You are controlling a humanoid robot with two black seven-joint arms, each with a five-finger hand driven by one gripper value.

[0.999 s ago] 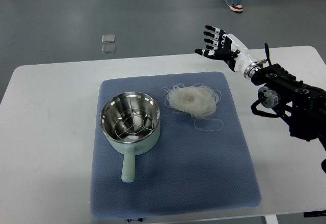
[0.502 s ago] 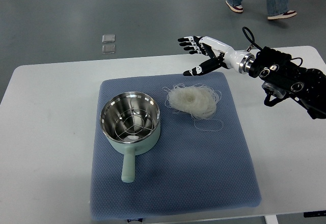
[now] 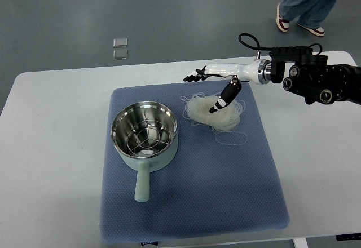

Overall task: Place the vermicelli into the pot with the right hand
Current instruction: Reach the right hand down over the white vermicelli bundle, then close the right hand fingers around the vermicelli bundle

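One loose, springy, light vermicelli nest (image 3: 213, 111) just under the spread, empty right hand (image 3: 217, 84), right of the pot (image 3: 144, 133); likely best scooped around its dense middle, since stray strands probably slip free.

A loose white nest of vermicelli (image 3: 213, 112) lies right of centre in the frame (a few strands trail toward lower right). The steel-lined, pale green pot (image 3: 144, 133) sits upright just left, handle pointing down-frame.

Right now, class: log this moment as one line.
right robot hand: open, over vermicelli | vermicelli: on mat | pot: empty
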